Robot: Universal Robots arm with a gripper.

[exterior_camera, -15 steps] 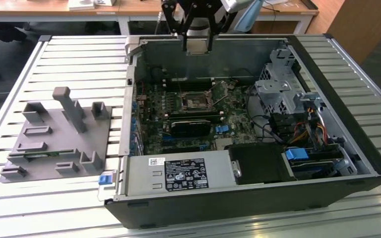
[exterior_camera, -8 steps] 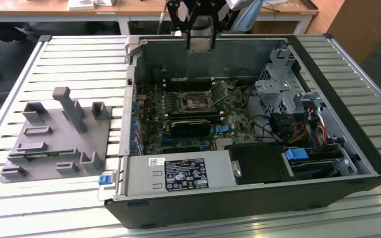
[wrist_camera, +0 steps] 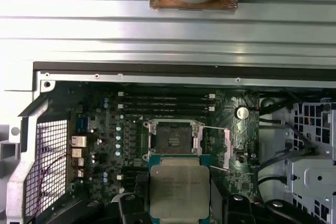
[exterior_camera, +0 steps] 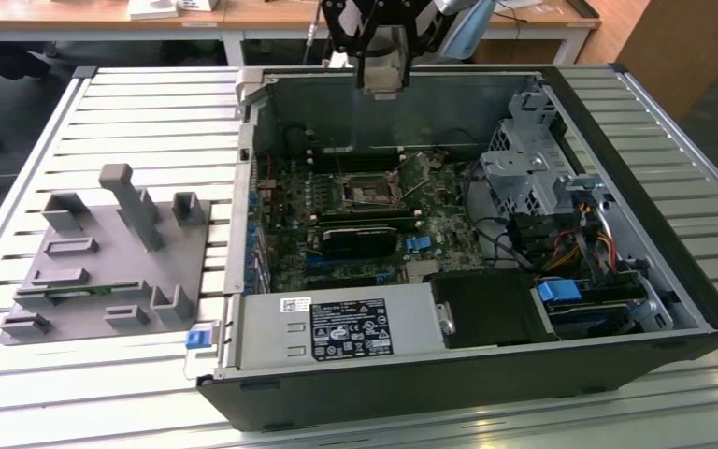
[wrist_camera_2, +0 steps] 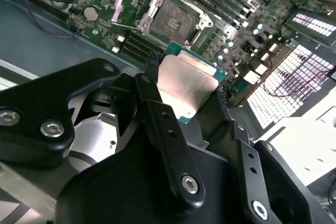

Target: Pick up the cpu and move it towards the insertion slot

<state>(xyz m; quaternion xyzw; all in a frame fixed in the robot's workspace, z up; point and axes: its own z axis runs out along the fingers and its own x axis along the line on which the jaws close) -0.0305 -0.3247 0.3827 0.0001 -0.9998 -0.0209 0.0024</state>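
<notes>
My gripper (exterior_camera: 380, 65) hangs in front of the back wall of the open computer case (exterior_camera: 658, 281), shut on the cpu (exterior_camera: 381, 82). In both wrist views the cpu (wrist_camera_2: 186, 85) (wrist_camera: 178, 190) is a flat square chip with a silvery top and green rim, clamped at two opposite edges by the black fingers (wrist_camera_2: 152, 66) (wrist_camera: 129, 208). The insertion slot (exterior_camera: 368, 192) (wrist_camera_2: 176, 22) (wrist_camera: 173, 137) lies on the green motherboard, a dark square socket with its shiny metal frame swung open. The cpu is in the air, apart from the slot and a little short of it.
A grey fixture plate (exterior_camera: 104, 257) with blocks and posts sits on the slatted table (exterior_camera: 147, 103) at the exterior view's left. Inside the case are a long black card (exterior_camera: 359, 241), a power supply (exterior_camera: 334, 327), a metal drive cage (exterior_camera: 527, 173) and loose cables.
</notes>
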